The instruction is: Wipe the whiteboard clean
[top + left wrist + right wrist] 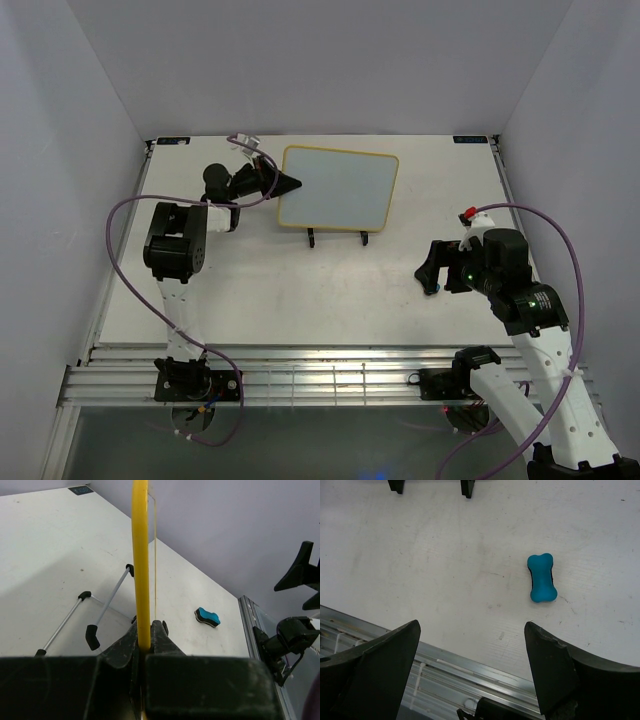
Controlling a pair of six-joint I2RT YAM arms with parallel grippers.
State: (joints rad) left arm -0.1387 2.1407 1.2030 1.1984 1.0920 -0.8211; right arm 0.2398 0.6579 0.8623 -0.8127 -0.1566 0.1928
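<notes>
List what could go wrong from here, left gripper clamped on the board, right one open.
1. The left gripper pinches only the whiteboard's thin yellow rim; a wiping push might twist it on the wire stand.
2. The eraser lies off-centre from the open right gripper; a straight descent may knock it rather than grasp it.

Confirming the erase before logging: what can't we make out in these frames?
whiteboard face: too small in top view for faint marks; edge-on in left wrist view.
eraser: missing from top view, probably under right gripper.
stand: cut by top edge in right wrist view.
</notes>
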